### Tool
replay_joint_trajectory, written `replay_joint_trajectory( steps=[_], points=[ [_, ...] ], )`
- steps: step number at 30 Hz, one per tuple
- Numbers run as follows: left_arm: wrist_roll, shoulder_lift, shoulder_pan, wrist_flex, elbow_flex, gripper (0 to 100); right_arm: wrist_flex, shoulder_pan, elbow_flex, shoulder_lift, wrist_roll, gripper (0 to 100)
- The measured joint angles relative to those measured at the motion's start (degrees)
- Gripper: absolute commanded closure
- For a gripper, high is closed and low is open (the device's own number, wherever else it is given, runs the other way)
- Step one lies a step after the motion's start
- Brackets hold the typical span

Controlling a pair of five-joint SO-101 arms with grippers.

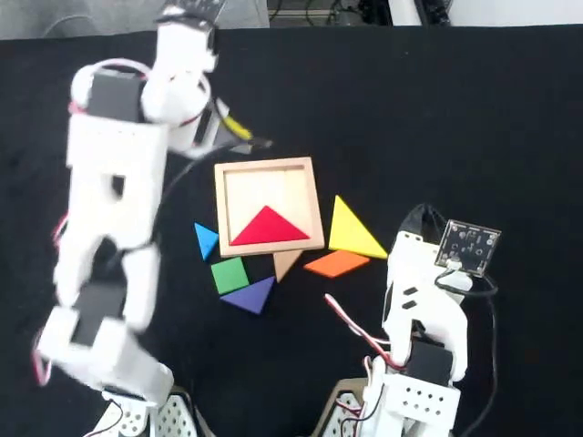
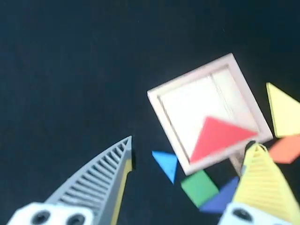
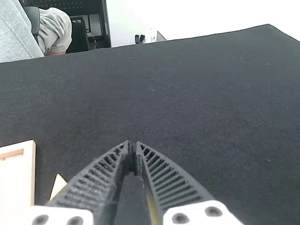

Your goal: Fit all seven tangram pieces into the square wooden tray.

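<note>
The square wooden tray [image 1: 222, 187] [image 2: 185, 101] holds one red triangle [image 1: 267, 228] [image 2: 216, 135]. Outside its near edge lie a small blue triangle [image 1: 206, 240] [image 2: 166, 164], a green square [image 1: 230, 274] [image 2: 199, 187], a purple triangle [image 1: 251, 295] [image 2: 222, 197], a tan triangle [image 1: 286, 262], an orange parallelogram [image 1: 337, 263] [image 2: 286, 150] and a big yellow triangle [image 1: 351, 229] [image 2: 283, 110]. My left gripper [image 1: 248, 137] [image 2: 192, 147] hangs open and empty above the tray's far left corner. My right gripper [image 1: 421, 218] [image 3: 132, 147] is shut and empty, right of the yellow triangle.
Black cloth covers the table [image 1: 437, 109]. The left arm's white body [image 1: 109, 209] stands tall over the table's left side. A tray corner [image 3: 16, 178] and a yellow triangle tip [image 3: 57, 185] lie beside the right gripper. The far and right parts of the table are bare.
</note>
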Motion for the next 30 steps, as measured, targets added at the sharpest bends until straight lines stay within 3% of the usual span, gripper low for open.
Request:
replay_joint_trajectory(
  steps=[4, 11, 18, 27, 30],
  points=[
    [1.49, -16.88, -1.41, -3.96, 16.97, 64, 0.00, 0.00, 0.00, 0.00, 0.00, 98.6],
    [7.47, -37.01, -13.10, -26.64, 54.24, 64, 0.00, -1.14, 0.00, 0.00, 0.35, 98.6],
    [14.59, -37.19, -16.88, -46.68, 81.49, 64, 3.60, -11.34, 0.00, 0.00, 12.57, 98.6],
    [15.56, -33.93, -17.14, -76.04, 102.07, 64, 13.71, -20.22, -6.86, 1.05, 15.12, 96.6],
    [15.74, -33.93, -17.14, -79.30, 102.68, 64, 14.68, -22.07, -12.84, 10.11, 15.56, 96.4]
  ],
)
